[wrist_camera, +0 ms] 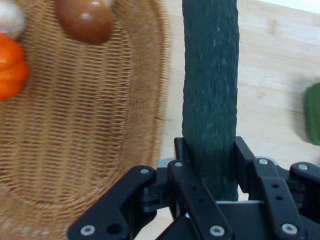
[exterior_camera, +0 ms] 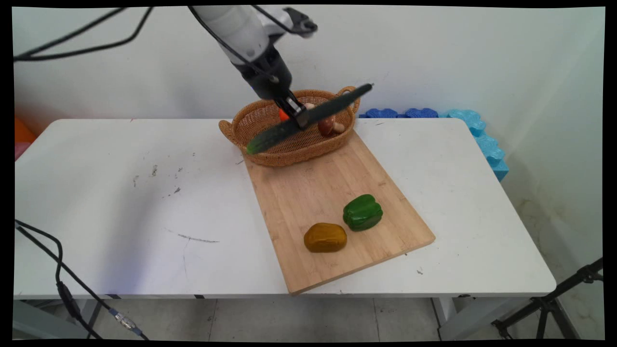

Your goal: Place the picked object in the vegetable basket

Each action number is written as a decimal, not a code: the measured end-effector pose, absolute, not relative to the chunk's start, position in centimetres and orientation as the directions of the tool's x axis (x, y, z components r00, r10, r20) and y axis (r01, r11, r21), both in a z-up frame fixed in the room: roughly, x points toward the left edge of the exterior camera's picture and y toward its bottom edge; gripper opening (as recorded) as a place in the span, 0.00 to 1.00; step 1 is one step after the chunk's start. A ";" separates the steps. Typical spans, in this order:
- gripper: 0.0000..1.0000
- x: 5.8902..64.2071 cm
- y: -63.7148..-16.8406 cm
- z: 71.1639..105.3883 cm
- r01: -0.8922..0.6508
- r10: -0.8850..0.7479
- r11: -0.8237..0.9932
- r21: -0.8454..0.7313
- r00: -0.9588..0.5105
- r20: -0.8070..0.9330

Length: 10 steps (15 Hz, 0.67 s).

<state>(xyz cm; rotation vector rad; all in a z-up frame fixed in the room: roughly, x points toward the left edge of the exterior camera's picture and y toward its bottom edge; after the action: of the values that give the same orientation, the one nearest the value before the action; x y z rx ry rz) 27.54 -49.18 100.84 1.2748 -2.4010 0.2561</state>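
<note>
- the black gripper point(exterior_camera: 300, 115) is shut tight on a long dark green cucumber point(exterior_camera: 308, 118), holding it up in the air over the basket point(exterior_camera: 250, 120)
- in the hand view the gripper point(wrist_camera: 210, 160) has one finger point(wrist_camera: 182, 152) on each side of the cucumber point(wrist_camera: 210, 90), pressed against its bumpy skin
- in the main view the cucumber is tilted, with its lighter green end low on the left, over the front of the basket, and its dark end high on the right, past the basket's handle
- the basket is brown and woven, and it sits at the far end of a wooden cutting board point(exterior_camera: 313, 193) on the white table point(exterior_camera: 120, 193)
- inside the basket point(wrist_camera: 100, 125) there is a shiny brown thing point(wrist_camera: 85, 20), an orange thing point(wrist_camera: 10, 70) and a small pale thing point(wrist_camera: 9, 17); i cannot tell what they are
- a green pepper point(exterior_camera: 362, 212) sits on the near part of the board, well apart from the gripper
- a yellow-brown lump that looks like a potato point(exterior_camera: 325, 237) lies just beside the pepper, a bit nearer the front edge
- some blue foam blocks point(exterior_camera: 462, 130) lie behind the table's far right corner, by the wall
</note>
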 end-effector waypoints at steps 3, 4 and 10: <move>0.00 29.5 -50.1 101.6 -0.852 -0.770 0.523 0.013 -0.466 0.435; 0.00 29.9 -50.3 101.6 -0.859 -0.776 0.511 0.008 -0.458 0.435; 0.00 33.8 -52.8 100.0 -0.923 -0.834 0.385 -0.005 -0.350 0.427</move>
<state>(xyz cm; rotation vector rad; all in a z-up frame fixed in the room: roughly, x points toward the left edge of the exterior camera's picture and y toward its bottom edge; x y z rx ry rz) 33.81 -52.75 100.03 1.5265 -2.2944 0.3483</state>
